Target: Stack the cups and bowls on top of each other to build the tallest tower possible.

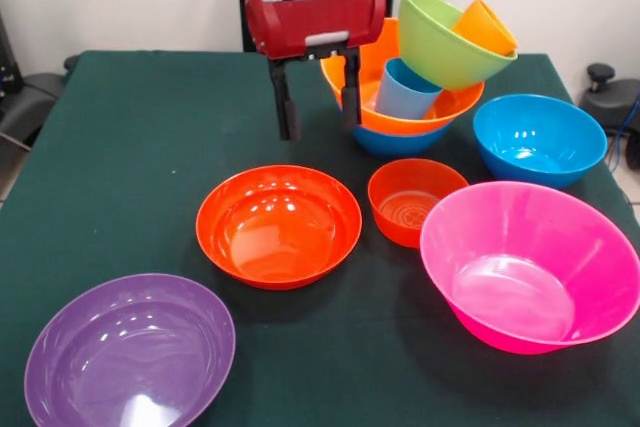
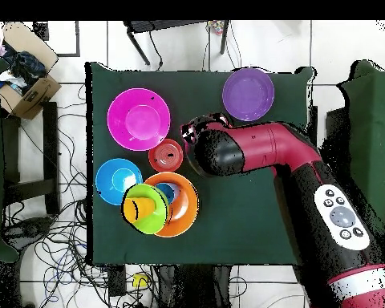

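Note:
My gripper (image 1: 318, 107) hangs open above the table, nothing between its fingers (image 1: 287, 109), just left of the tower (image 1: 420, 77). The tower is a blue bowl (image 1: 398, 142) at the bottom and an orange bowl (image 1: 425, 115) on it. A light blue cup (image 1: 405, 90) stands in the orange bowl, and a lime green bowl (image 1: 440, 45) leans tilted on top with an orange cup (image 1: 484, 27) inside. In front of the gripper sits a large red-orange bowl (image 1: 278, 225). In the overhead view the arm (image 2: 252, 152) covers the gripper, beside the tower (image 2: 168, 207).
Loose on the green cloth are a small red-orange bowl (image 1: 412, 202), a blue bowl (image 1: 540, 137), a large pink bowl (image 1: 530, 262) and a purple bowl (image 1: 130, 347). In the overhead view a cardboard box (image 2: 23, 80) and cables lie on the floor off the table.

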Controlling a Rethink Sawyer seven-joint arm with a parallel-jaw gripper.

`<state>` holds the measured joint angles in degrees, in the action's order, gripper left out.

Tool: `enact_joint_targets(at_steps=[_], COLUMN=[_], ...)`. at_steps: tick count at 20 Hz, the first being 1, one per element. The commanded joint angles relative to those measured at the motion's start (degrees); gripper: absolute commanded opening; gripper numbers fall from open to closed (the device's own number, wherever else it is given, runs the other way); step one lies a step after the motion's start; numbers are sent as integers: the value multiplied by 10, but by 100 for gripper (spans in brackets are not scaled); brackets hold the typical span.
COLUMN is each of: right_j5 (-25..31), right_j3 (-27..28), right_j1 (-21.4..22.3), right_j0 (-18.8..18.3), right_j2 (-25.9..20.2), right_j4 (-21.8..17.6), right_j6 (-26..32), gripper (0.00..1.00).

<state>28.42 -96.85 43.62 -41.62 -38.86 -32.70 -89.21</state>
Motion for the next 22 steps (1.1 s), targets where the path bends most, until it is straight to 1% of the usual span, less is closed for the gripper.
enact_joint_targets(at_steps=[1, 4, 7, 11, 12, 14, 17, 20, 22], right_j5=[113, 131, 150, 179, 188, 209, 198, 192, 197], right_j3=[0, 10, 29, 62, 69, 83, 109, 144, 166], right_j1=[-26, -23, -34, -50, -56, -78, -126, -155, -159], right_j0=[-11, -8, -9, 1, 2, -6, -22, -23, -20], right_j2=[-74, -81, -110, -128, -133, -140, -156, -157, -150], right_j4=[-77, -82, -82, -79, -80, -77, -81, -81, -83], right_j6=[277, 284, 330, 362, 378, 414, 462, 473, 474], gripper=[100, 100, 100, 100, 100, 100, 100, 100, 100])
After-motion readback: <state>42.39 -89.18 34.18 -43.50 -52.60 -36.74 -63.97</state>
